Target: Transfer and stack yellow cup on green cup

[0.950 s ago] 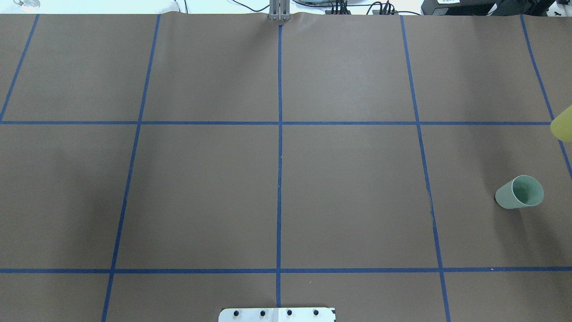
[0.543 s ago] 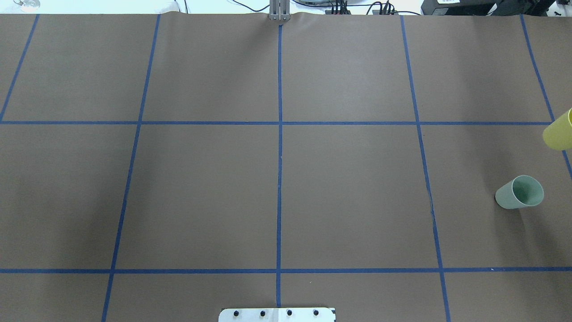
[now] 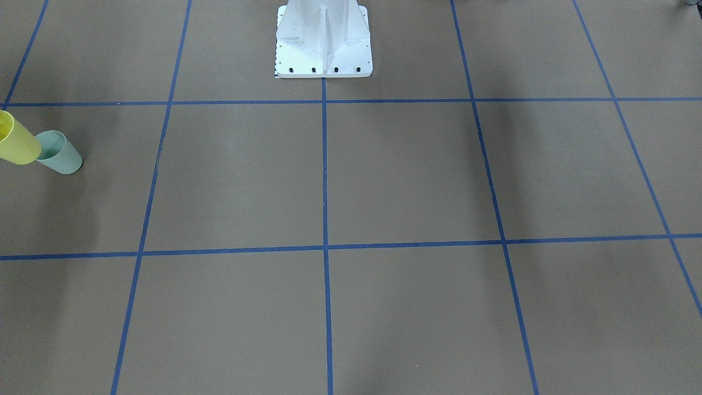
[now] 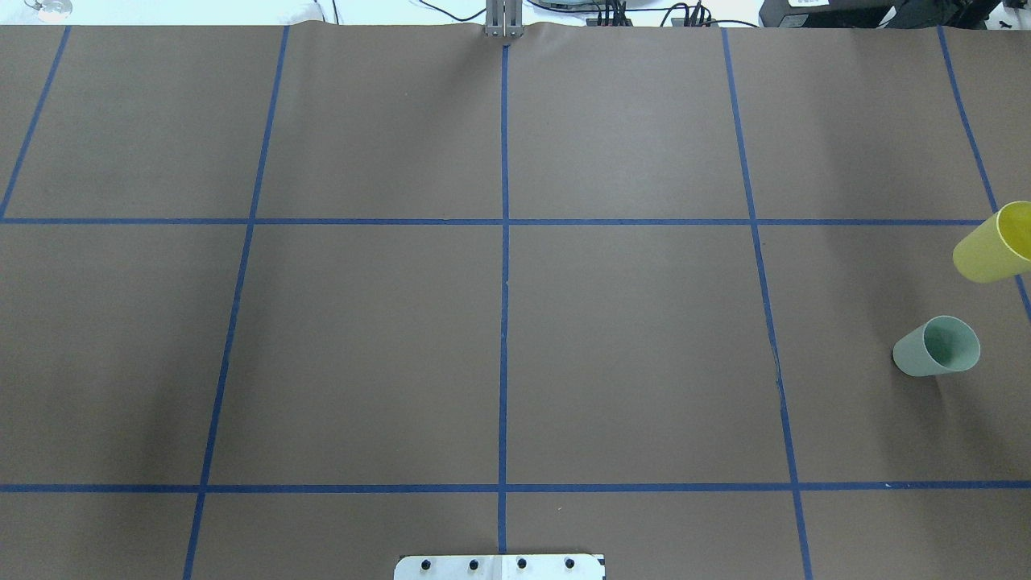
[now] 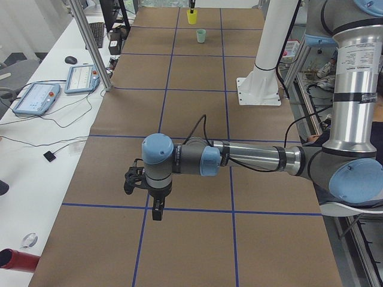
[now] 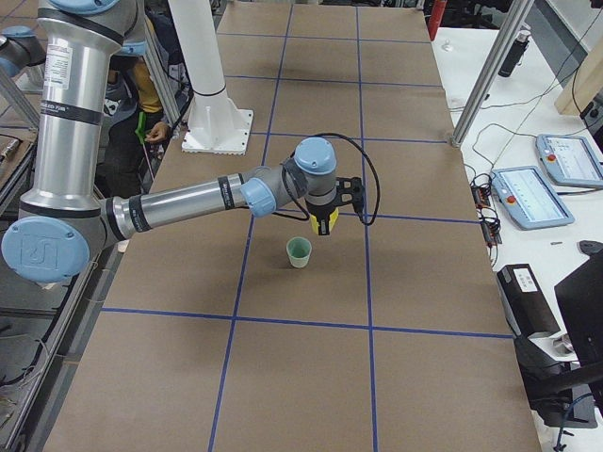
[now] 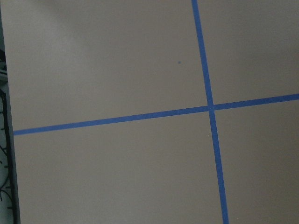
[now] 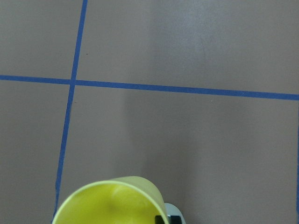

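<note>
Crossing the brown-covered desk (image 4: 628, 338), blue tape lines (image 4: 504, 322) cut it into a grid. The robot's white pedestal (image 3: 323, 44) stands at the middle of the near edge. A tablet (image 5: 36, 98) lies on a white bench beyond the far edge.

The left arm (image 5: 251, 158) reaches high over the desk's left end, well apart from both cups. Its left pincer (image 5: 157, 210) points down over a tape crossing. It shows only from the side, so I cannot tell whether it is spread or pressed together.

The green cup (image 4: 934, 348) stands upright, mouth up, near the desk's right edge. The right pincer (image 6: 321, 226) pinches the yellow cup (image 4: 984, 248) and holds it mouth up, clear of the desk, directly beneath itself.

Overhead, the yellow cup shows nearer the far edge and the right edge than the green cup, and the pincer is cut off by the frame. The right side view places it just above and beyond the green rim, though I cannot tell whether they touch. The front-facing view has it overlapping that rim. The right wrist view adds a dark fingertip (image 8: 161, 218) against the yellow wall and a sliver of green rim below.
</note>
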Robot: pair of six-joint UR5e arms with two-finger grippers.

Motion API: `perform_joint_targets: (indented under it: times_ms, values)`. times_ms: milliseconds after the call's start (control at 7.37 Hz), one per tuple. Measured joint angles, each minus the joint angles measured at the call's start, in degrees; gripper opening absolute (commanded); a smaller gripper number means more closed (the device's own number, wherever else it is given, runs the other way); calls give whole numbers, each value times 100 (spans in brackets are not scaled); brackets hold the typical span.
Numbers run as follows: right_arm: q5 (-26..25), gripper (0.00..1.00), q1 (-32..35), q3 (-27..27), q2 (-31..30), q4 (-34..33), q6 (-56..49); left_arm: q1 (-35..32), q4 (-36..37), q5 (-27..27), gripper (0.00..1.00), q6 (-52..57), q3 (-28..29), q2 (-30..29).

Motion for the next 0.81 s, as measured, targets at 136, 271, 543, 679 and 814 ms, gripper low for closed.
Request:
perform_joint_targets:
  times_ms: [136,271,543,679,814]
  values:
    - [-92,0,-258,2,-29,178,374,10,-189,-52,100,-128,-73,151]
    - [-239,0,-488,3,-48,308,660,22,-351,-72,100,-178,-98,227]
    - [-425,0,-663,6,-182,415,830,32,-473,-81,100,-195,-108,269]
    - [-497,0,-673,20,-304,431,819,35,-494,-82,100,-195,-110,271]
    - [-531,0,-673,67,-438,436,801,40,-532,-82,100,-197,-105,273]
